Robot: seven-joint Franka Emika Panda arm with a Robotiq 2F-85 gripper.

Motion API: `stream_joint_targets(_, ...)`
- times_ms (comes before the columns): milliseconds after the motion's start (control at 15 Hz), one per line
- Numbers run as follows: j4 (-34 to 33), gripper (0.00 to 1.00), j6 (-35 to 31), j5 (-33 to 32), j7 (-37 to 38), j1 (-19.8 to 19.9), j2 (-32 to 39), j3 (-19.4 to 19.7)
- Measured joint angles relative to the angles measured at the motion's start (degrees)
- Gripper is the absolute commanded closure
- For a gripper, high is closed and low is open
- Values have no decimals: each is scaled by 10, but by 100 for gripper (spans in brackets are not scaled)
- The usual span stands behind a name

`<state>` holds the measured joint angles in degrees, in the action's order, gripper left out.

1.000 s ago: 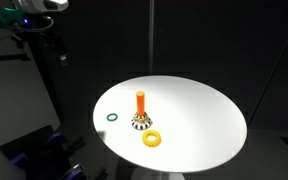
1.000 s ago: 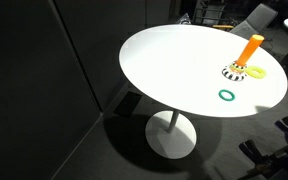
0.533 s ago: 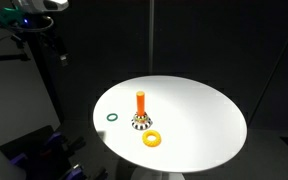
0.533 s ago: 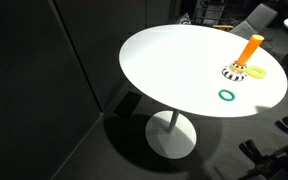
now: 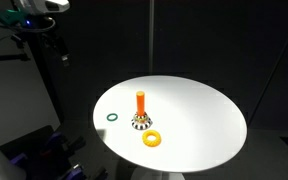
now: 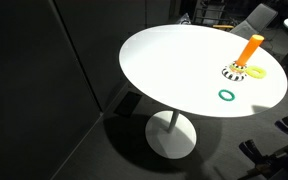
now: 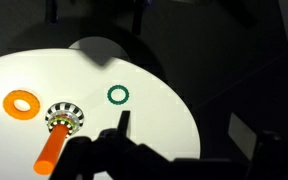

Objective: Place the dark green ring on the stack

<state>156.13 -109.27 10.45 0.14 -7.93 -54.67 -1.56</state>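
Note:
The dark green ring [image 5: 111, 116] lies flat on the round white table, beside the stack and apart from it; it also shows in the other exterior view [image 6: 226, 95] and in the wrist view [image 7: 118, 95]. The stack is an upright orange peg [image 5: 140, 103] [image 6: 250, 50] [image 7: 53, 152] on a black-and-white base, with nothing on it. My gripper [image 7: 184, 130] is open and empty, high above the table's edge, its dark fingers spread wide. The ring lies below and beyond one finger.
A thicker yellow ring [image 5: 151, 139] [image 6: 256, 72] [image 7: 22, 103] lies on the white table [image 5: 199, 110] [image 6: 169, 60] close to the stack's base. The table stands on a single pedestal [image 6: 171, 135]. Dark walls and dark equipment surround it.

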Motion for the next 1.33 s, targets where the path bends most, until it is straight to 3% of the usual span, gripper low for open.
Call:
stream_joint_targets(533,-34,0,-98,-5,63,7,145,-80)
stream_joint_targets(1333,-106,0,-126,-48,75,36,354,-70)
